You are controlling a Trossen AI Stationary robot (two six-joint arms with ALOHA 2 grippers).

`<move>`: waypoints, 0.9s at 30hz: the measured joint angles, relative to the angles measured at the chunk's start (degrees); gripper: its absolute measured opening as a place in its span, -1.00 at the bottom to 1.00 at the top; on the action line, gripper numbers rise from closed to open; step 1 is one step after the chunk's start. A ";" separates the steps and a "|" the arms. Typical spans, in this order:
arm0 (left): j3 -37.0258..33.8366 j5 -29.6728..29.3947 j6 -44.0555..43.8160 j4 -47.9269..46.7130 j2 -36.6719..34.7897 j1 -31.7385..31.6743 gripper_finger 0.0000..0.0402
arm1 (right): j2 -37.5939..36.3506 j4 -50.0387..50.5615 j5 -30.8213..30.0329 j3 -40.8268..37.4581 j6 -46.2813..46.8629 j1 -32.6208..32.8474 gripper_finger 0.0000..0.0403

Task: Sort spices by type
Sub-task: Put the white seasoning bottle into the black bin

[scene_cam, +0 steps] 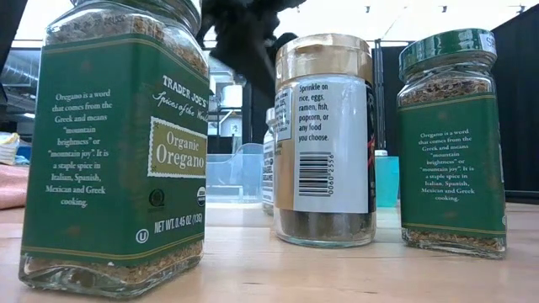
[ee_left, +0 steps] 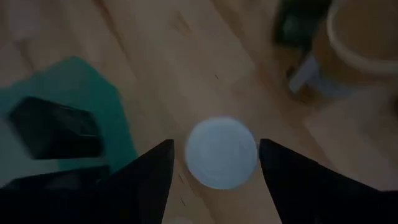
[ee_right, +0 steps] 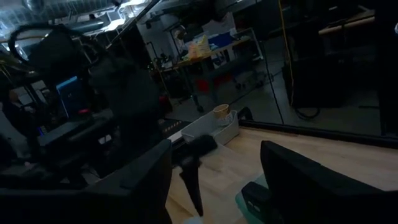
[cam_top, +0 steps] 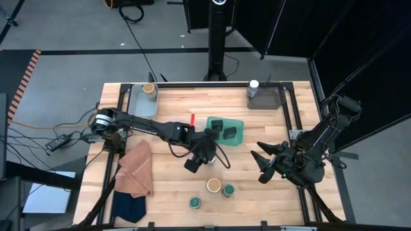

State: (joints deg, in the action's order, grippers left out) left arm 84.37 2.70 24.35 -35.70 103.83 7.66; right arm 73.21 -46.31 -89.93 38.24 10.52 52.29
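Note:
In the left wrist view a round jar with a white lid (ee_left: 221, 152) stands upright on the wooden table between the fingers of my left gripper (ee_left: 216, 168). The gripper is open and comes slanting down from above, with a gap on each side of the lid. In the high view this gripper (cam_top: 198, 160) hides the jar, just in front of the teal tray (cam_top: 236, 122) that holds two dark tins (cam_top: 223, 130). Near the front edge stand a tan-lidded jar (cam_top: 214, 185) and two green-lidded oregano jars (cam_top: 228, 190) (cam_top: 195, 203). My right gripper (cam_top: 266, 163) waits open at the right.
A grey tray (cam_top: 138, 106) at the far left holds a tan-lidded jar (cam_top: 149, 88). Another grey tray (cam_top: 268, 99) at the far right holds a white-lidded jar (cam_top: 253, 85). Orange cloth (cam_top: 135, 168) and navy cloth (cam_top: 128, 206) lie at the near left. A small red object (cam_top: 192, 119) lies left of the teal tray.

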 joint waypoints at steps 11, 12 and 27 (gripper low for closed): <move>0.75 -8.32 -10.87 -3.68 -4.72 -1.53 0.20 | 2.65 0.15 0.32 0.02 -1.65 -0.94 0.25; 0.75 -8.67 -12.57 -4.86 -4.72 -1.79 0.20 | 2.99 0.18 0.48 0.02 -1.20 -1.17 0.25; 0.71 -10.12 -28.35 -16.45 -14.35 -1.99 0.11 | 5.55 19.08 26.90 8.84 9.69 -16.56 0.25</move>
State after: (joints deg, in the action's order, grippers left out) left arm 85.08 -7.42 -4.00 -52.15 89.48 5.67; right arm 78.76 -27.24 -63.03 47.08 20.21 35.73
